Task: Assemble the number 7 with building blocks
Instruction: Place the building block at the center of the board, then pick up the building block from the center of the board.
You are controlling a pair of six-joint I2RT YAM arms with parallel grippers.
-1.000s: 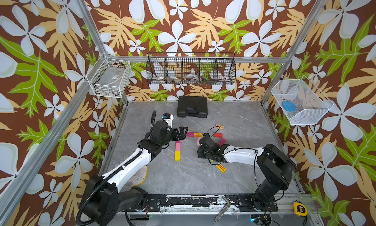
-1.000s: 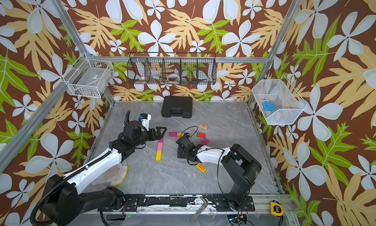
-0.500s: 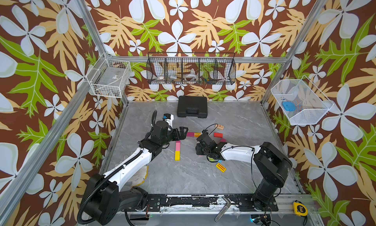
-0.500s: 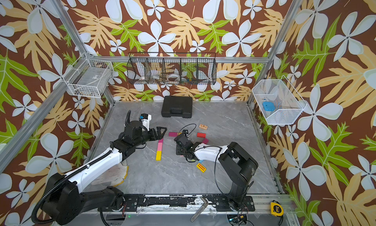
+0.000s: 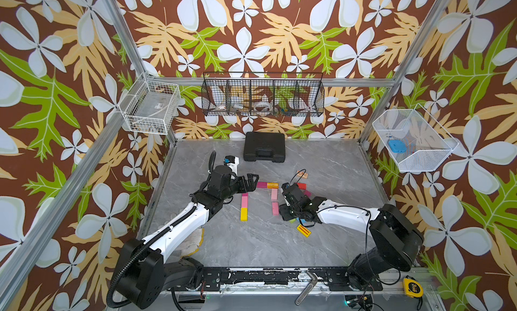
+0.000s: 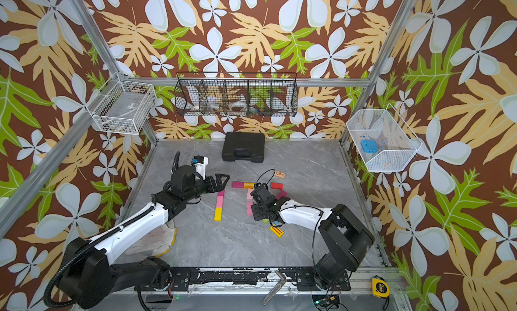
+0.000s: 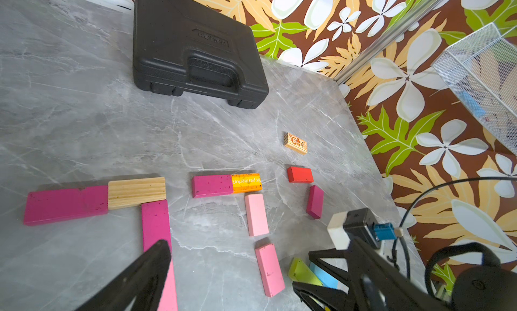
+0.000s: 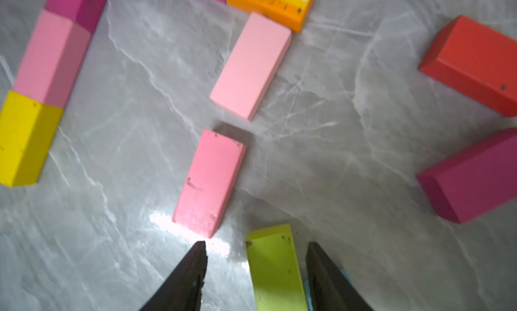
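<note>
Building blocks lie flat on the grey table. A magenta block (image 7: 211,185) and an orange one (image 7: 246,182) form a bar. A light pink block (image 8: 250,64) and a pink block (image 8: 209,180) run down from the bar's orange end. My right gripper (image 8: 256,248) is open just to the right of the pink block, and a green block (image 8: 275,267) lies loose between its fingers. To the left is a second figure of magenta, wood (image 7: 136,192), pink and yellow (image 5: 244,213) blocks. My left gripper (image 5: 251,180) hovers wide open and empty near the bar's magenta end.
Loose blocks lie to the right: red (image 5: 301,186), magenta (image 5: 307,193), printed wood (image 5: 302,173), blue (image 5: 302,220) and yellow red-striped (image 5: 303,230). A black case (image 5: 264,150) stands at the back. A white glove (image 5: 193,241) lies under the left arm.
My right gripper's jaws have opened and drawn back a little, and the pink block now lies free on the table in front of them. The left arm has not moved.
</note>
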